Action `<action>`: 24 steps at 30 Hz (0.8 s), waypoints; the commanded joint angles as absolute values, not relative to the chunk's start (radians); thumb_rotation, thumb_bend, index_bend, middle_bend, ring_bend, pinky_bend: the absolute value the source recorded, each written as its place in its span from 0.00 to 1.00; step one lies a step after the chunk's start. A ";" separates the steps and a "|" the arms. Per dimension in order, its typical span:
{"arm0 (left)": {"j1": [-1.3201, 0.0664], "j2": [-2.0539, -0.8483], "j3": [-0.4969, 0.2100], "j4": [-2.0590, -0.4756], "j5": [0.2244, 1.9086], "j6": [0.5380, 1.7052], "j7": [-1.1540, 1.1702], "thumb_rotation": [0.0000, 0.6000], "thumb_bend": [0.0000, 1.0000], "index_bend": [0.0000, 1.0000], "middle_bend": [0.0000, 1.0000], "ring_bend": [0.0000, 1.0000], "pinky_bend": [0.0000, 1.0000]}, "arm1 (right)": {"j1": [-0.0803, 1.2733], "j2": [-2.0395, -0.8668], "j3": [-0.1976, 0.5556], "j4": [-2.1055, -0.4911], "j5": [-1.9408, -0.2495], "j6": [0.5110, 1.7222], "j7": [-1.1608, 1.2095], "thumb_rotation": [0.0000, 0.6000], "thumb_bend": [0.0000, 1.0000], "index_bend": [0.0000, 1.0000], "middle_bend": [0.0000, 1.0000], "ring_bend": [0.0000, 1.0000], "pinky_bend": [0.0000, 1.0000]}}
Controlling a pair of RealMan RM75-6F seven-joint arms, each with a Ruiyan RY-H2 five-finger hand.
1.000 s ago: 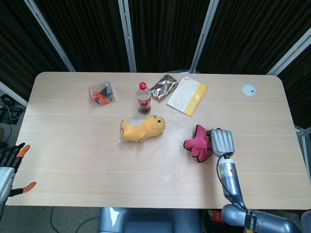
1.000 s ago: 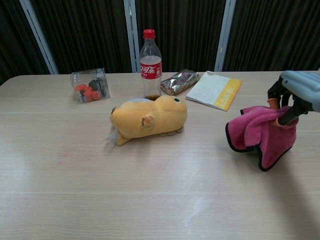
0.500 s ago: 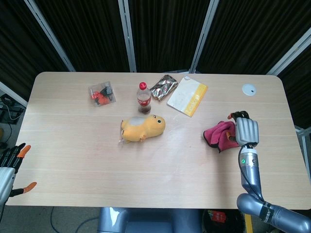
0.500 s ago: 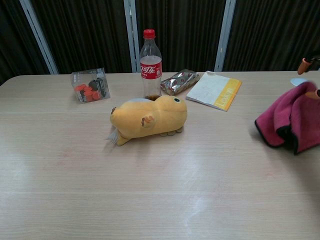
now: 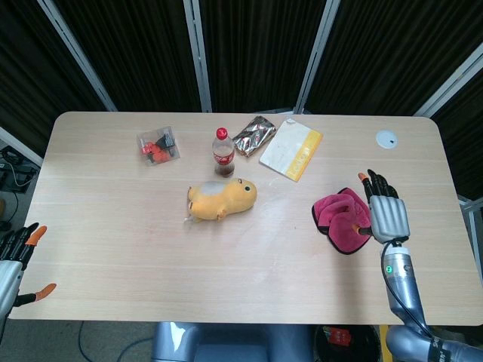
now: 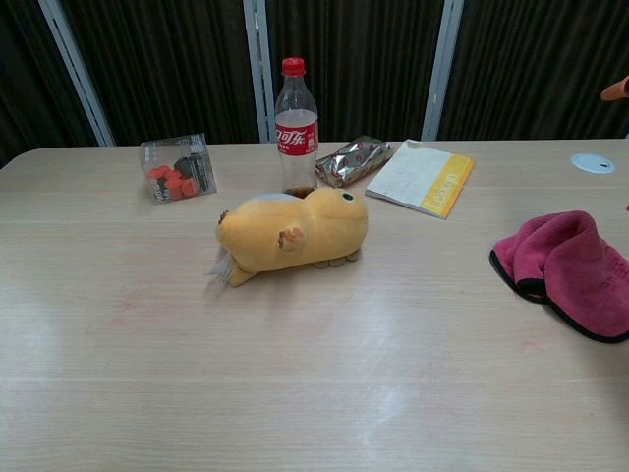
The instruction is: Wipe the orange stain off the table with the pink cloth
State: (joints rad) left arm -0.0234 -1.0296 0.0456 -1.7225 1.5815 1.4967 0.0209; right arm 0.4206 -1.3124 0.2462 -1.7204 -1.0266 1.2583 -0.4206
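Pink cloth [image 5: 342, 219], crumpled, lies flat on the table [image 5: 113, 226] at its right side; in the chest view it shows at the right edge [image 6: 575, 270], with a dark hem along its rim. My right hand [image 5: 383, 211] sits just to the right of the cloth, fingers stretched out and apart, grasping nothing; an orange-tipped thumb reaches toward the cloth's right edge, and I cannot tell whether it touches. In the chest view only an orange fingertip [image 6: 616, 89] shows at the upper right corner.

My left hand [image 5: 16, 260] hangs off the table's left front corner, fingers spread, orange tips showing, nothing in it.

The orange stain: I cannot pick it out with certainty. A faint reddish smear [image 6: 126, 307] shows on the wood left of centre in the chest view.

Other items, all well apart from the cloth:
- yellow plush [image 5: 222, 199], lying on its side near the table's middle;
- cola bottle [image 5: 223, 151], upright, just behind the plush;
- foil packet [image 5: 255, 135], right of the bottle;
- booklet [image 5: 291, 148], white and yellow, just beside the packet;
- clear box [image 5: 158, 145] of red and black pieces, left of the bottle;
- white disc [image 5: 386, 139], near the far right corner.
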 commanded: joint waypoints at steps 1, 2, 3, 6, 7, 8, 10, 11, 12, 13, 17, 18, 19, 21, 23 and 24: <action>-0.022 -1.030 0.046 -1.722 1.585 1.500 0.023 1.00 0.00 0.06 0.00 0.00 0.00 | 0.337 -1.222 0.163 -1.811 -1.164 1.335 -0.361 1.00 0.04 0.05 0.00 0.00 0.14; -0.022 -1.030 0.047 -1.722 1.587 1.501 0.025 1.00 0.00 0.06 0.00 0.00 0.00 | 0.313 -1.202 0.138 -1.826 -1.202 1.356 -0.348 1.00 0.04 0.05 0.00 0.00 0.14; -0.022 -1.031 0.047 -1.721 1.588 1.502 0.027 1.00 0.00 0.06 0.00 0.00 0.00 | 0.296 -1.187 0.117 -1.836 -1.236 1.372 -0.334 1.00 0.04 0.04 0.00 0.00 0.14; -0.021 -1.031 0.049 -1.722 1.592 1.502 0.029 1.00 0.00 0.06 0.00 0.00 0.00 | 0.232 -1.144 0.046 -1.855 -1.338 1.426 -0.289 1.00 0.03 0.03 0.00 0.00 0.13; -0.021 -1.031 0.049 -1.721 1.595 1.504 0.029 1.00 0.00 0.05 0.00 0.00 0.00 | 0.209 -1.130 0.020 -1.858 -1.373 1.446 -0.277 1.00 0.02 0.02 0.00 0.00 0.13; -0.021 -1.031 0.049 -1.720 1.597 1.506 0.030 1.00 0.00 0.05 0.00 0.00 0.00 | 0.192 -1.120 0.000 -1.858 -1.401 1.460 -0.271 1.00 0.01 0.01 0.00 0.00 0.12; -0.020 -1.031 0.050 -1.718 1.600 1.508 0.032 1.00 0.00 0.03 0.00 0.00 0.00 | 0.157 -1.102 -0.038 -1.850 -1.465 1.497 -0.264 1.00 0.00 0.00 0.00 0.00 0.12; -0.019 -1.031 0.049 -1.718 1.601 1.510 0.033 1.00 0.00 0.03 0.00 0.00 0.00 | 0.143 -1.098 -0.052 -1.840 -1.494 1.516 -0.266 1.00 0.00 0.00 0.00 0.00 0.11; -0.019 -1.032 0.049 -1.718 1.603 1.513 0.034 1.00 0.00 0.02 0.00 0.00 0.00 | 0.128 -1.097 -0.064 -1.826 -1.524 1.537 -0.270 1.00 0.00 0.00 0.00 0.00 0.11; -0.018 -1.033 0.049 -1.716 1.605 1.516 0.034 1.00 0.00 0.01 0.00 0.00 0.00 | 0.112 -1.098 -0.076 -1.804 -1.560 1.563 -0.274 1.00 0.00 0.00 0.00 0.00 0.11; -0.020 -1.034 0.049 -1.708 1.614 1.520 0.033 1.00 0.00 0.00 0.00 0.00 0.00 | 0.075 -1.111 -0.093 -1.746 -1.623 1.623 -0.266 1.00 0.00 0.00 0.00 0.00 0.11; -0.020 -1.035 0.048 -1.704 1.616 1.521 0.033 1.00 0.00 0.00 0.00 0.00 0.00 | 0.068 -1.116 -0.091 -1.742 -1.627 1.632 -0.256 1.00 0.00 0.00 0.00 0.00 0.11; -0.021 -1.036 0.047 -1.700 1.618 1.522 0.034 1.00 0.00 0.00 0.00 0.00 0.00 | 0.064 -1.121 -0.085 -1.738 -1.627 1.639 -0.250 1.00 0.00 0.00 0.00 0.00 0.11; -0.022 -1.039 0.045 -1.693 1.617 1.523 0.033 1.00 0.00 0.00 0.00 0.00 0.00 | 0.060 -1.132 -0.072 -1.728 -1.622 1.643 -0.248 1.00 0.00 0.00 0.00 0.00 0.11; -0.023 -1.040 0.043 -1.689 1.612 1.521 0.030 1.00 0.00 0.00 0.00 0.00 0.00 | 0.059 -1.140 -0.063 -1.724 -1.608 1.634 -0.252 1.00 0.00 0.00 0.00 0.00 0.11; -0.022 -1.039 0.041 -1.688 1.605 1.520 0.030 1.00 0.00 0.00 0.00 0.00 0.00 | 0.056 -1.144 -0.059 -1.728 -1.596 1.627 -0.256 1.00 0.00 0.00 0.00 0.00 0.11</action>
State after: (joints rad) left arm -0.0222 -1.0392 0.0423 -1.6893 1.6087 1.5208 0.0308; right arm 0.0600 -1.1380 -0.0643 -1.7271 -1.6070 1.6338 -0.2514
